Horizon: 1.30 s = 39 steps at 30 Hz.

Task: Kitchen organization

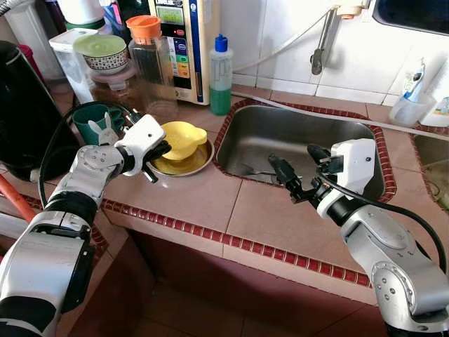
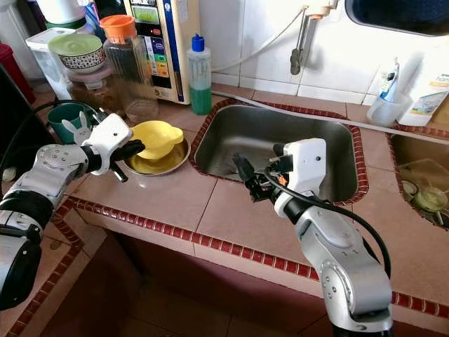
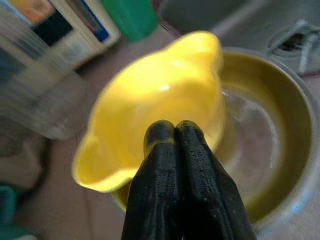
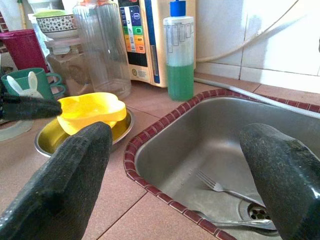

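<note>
Yellow bowl [image 1: 182,138] tilted in steel dish [image 1: 198,163] on tiled counter [image 1: 203,203], left of sink [image 1: 280,133]. Left gripper [image 1: 156,156] at bowl's near-left rim, fingers pressed together, nothing between them. Right gripper [image 1: 300,170] over sink's near edge, fingers spread wide apart. Fork [image 4: 220,187] lying in sink.
</note>
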Motion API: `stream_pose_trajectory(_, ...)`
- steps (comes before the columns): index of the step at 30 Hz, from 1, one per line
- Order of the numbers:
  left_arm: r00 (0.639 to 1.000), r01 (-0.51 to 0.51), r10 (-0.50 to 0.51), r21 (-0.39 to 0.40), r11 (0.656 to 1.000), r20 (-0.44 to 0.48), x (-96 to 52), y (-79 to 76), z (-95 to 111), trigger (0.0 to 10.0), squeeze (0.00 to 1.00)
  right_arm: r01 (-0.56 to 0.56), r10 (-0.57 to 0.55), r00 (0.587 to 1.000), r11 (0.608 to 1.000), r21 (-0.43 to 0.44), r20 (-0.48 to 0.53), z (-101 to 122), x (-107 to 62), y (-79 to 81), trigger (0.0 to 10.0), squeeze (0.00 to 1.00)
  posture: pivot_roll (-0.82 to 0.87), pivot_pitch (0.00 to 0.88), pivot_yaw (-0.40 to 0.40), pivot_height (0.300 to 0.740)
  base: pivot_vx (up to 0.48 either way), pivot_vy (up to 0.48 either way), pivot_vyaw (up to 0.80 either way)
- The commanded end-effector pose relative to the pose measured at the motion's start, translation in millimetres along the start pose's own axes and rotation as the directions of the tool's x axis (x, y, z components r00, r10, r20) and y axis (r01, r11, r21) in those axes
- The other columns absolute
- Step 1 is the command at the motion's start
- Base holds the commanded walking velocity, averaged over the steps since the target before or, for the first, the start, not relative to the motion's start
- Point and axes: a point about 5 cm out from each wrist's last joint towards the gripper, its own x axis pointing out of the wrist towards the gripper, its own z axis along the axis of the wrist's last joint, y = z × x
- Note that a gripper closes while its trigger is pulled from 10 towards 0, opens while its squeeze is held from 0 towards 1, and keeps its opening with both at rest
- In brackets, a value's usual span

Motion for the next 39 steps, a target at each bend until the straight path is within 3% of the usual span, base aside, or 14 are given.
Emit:
stream_pose_trajectory(1, 0.996, -0.07, 0.069, 0.018, 0.997, 0.051, -4.5, 12.8, 11, 0.0, 0.0, -0.002, 0.002, 1.0, 1.0, -0.005, 0.016, 4, -0.1, -0.7, 10.0, 0.94, -0.01, 0.0, 0.039, 0.74, 0.0, 0.0, 0.0)
stream_pose_trajectory(5, 0.992, -0.107, 0.107, 0.004, 0.994, 0.073, -6.0, 16.0, 13, 0.0, 0.0, -0.002, 0.002, 1.0, 1.0, -0.005, 0.017, 4, 0.5, -1.2, 10.0, 0.94, -0.01, 0.0, 0.039, 0.74, 0.0, 0.0, 0.0)
stream_pose_trajectory(11, 0.996, -0.049, 0.047, 0.02, 0.999, 0.078, -5.8, 8.7, 9, 0.1, 0.0, -0.005, 0.005, 1.0, 1.0, -0.005, 0.018, 4, 1.3, -1.1, 10.0, 0.93, -0.01, 0.0, 0.039, 0.74, 0.0, 0.0, 0.0)
stream_pose_trajectory(12, 0.996, -0.039, 0.037, 0.026, 0.999, 0.081, -5.7, 7.6, 9, 10.0, 0.0, -0.005, 0.005, 1.0, 1.0, -0.005, 0.018, 4, 1.4, -1.1, 10.0, 0.93, -0.01, 0.0, 0.039, 0.74, 0.0, 0.0, 0.0)
stream_pose_trajectory(13, 0.995, -0.028, 0.027, 0.008, 1.0, 0.091, -5.2, 6.3, 9, 10.0, 1.0, -0.005, 0.005, 1.0, 1.0, -0.005, 0.018, 4, 1.6, -0.9, 10.0, 0.93, -0.01, 0.0, 0.04, 0.74, 0.0, 0.0, 0.0)
stream_pose_trajectory(20, 0.987, -0.003, 0.015, -0.073, 0.997, 0.16, -1.4, 3.8, 17, 10.0, 1.0, -0.001, 0.001, 1.0, 1.0, -0.003, 0.019, 3, 0.1, 0.0, 10.0, 0.93, -0.01, 0.0, 0.041, 0.74, 0.0, 0.0, 0.0)
stream_pose_trajectory(27, 0.984, 0.067, -0.057, -0.057, 0.996, 0.169, 2.5, -3.5, 19, 10.0, 1.0, -0.002, 0.002, 1.0, 1.0, -0.003, 0.019, 3, 0.4, -0.5, 10.0, 0.93, -0.01, 0.0, 0.039, 0.74, 0.0, 0.0, 0.0)
stream_pose_trajectory(36, 0.993, 0.017, -0.011, -0.05, 0.999, 0.114, 4.2, 0.1, 17, 10.0, 1.0, -0.003, 0.003, 1.0, 1.0, 0.0, 0.017, 2, 0.1, 1.3, 10.0, 0.93, -0.02, 0.0, 0.046, 0.74, 0.0, 0.0, 0.0)
stream_pose_trajectory(39, 0.992, 0.056, -0.053, -0.027, 0.998, 0.111, 4.5, -2.6, 17, 10.0, 1.0, -0.001, 0.001, 1.0, 1.0, -0.001, 0.017, 2, -0.7, 1.6, 10.0, 0.93, -0.02, 0.0, 0.048, 0.74, 0.0, 0.0, 0.0)
